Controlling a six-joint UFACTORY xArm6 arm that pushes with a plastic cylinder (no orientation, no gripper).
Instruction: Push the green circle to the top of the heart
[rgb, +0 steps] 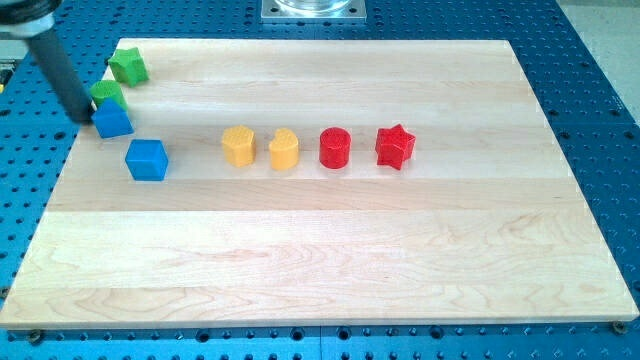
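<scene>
Eight small blocks are seen on the wooden board (330, 260). The green circle (107, 95) is found near the view's top left corner, touching a blue block (112, 120) just below it, with a green star (128, 66) just above. My tip (84, 117) is placed at the board's left edge, just beside the green circle and the blue block. No jaws are fitted, only a rod. The yellow heart (284, 149) is set mid-board, well apart, beside a yellow hexagon (239, 144). The circle is judged light, rigid and easily slid; being round, it may be deflected sideways, so it should be contacted centrally on its left face.
</scene>
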